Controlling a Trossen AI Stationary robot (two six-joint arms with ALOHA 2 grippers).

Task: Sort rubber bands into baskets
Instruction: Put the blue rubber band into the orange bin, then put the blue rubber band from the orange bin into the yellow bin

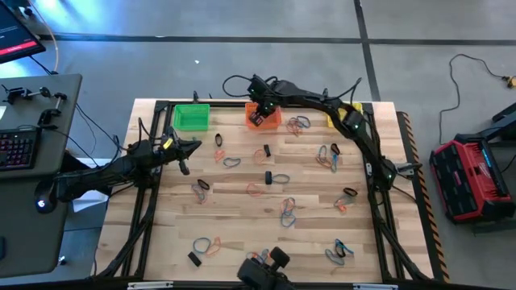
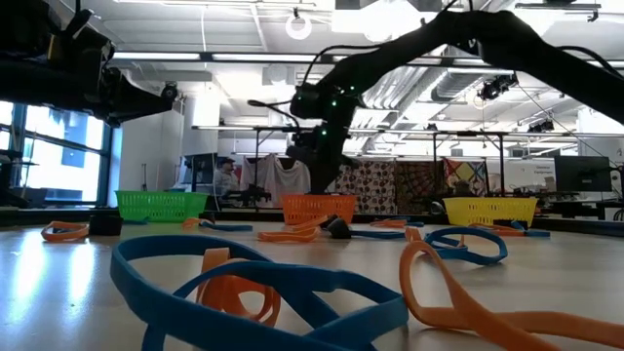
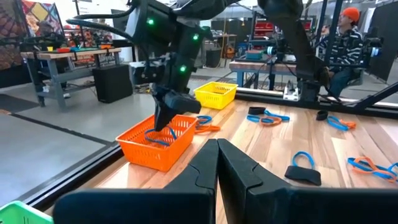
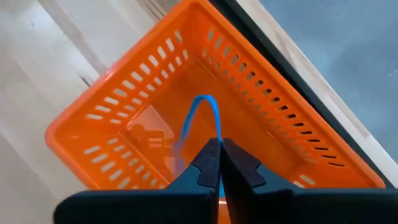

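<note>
My right gripper hangs over the orange basket at the table's far edge, shut on a blue rubber band. The left wrist view shows the same gripper just above that basket. A green basket stands left of the orange one and a yellow basket to its right. Many orange, blue and black rubber bands lie loose on the wooden table. My left gripper is shut and touching nothing at the table's left. My right gripper pinches one stretch of the blue band's loop between its two fingertips. The fingers slant down from above. The rest of the loop hangs below them inside the orange basket; I cannot tell whether it touches the bottom.
Black frame rails run along the table's sides. A black camera mount sits at the near edge. A keyboard desk stands left of the table, and a red case lies on the floor to the right.
</note>
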